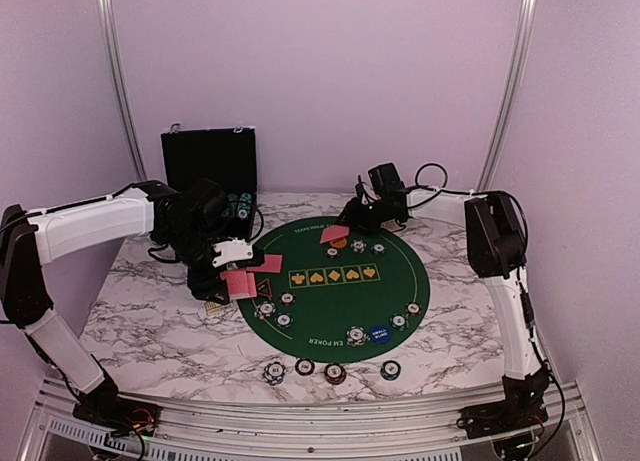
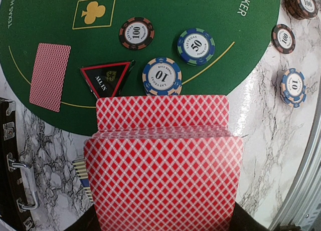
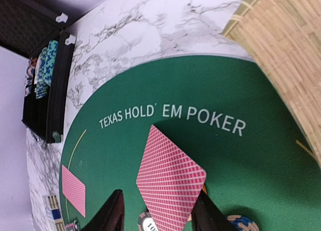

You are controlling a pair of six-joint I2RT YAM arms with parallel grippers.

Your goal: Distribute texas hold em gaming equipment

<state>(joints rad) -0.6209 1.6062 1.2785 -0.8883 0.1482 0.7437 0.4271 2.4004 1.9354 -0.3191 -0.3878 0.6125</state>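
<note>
Dealing is the step in hand. The right gripper (image 3: pixel 158 196) is letting go of a single pink-red-backed playing card (image 3: pixel 170 183), though the bottom of the frame cuts off the exact contact. The card hangs tilted just above the round green felt poker mat (image 3: pixel 241 156), below the printed lettering, and throws a shadow on the felt. In the top view that arm reaches to the upper middle of the mat, with its elbow bent near the right edge of the frame. The left gripper (image 1: pixel 225 269) hovers at the mat's left rim and pinches a fanned stack of pink-red-backed cards (image 2: pixel 163 166). 1 dealt card (image 2: pixel 49 76) lies flat at the left of the left wrist view, near the black-red triangular marker (image 2: pixel 107 78) and 3 striped poker chips (image 2: pixel 161 76). Next, I judge, the card will drop onto the mat by the chips nearby, then another must be drawn from the stack.
</note>
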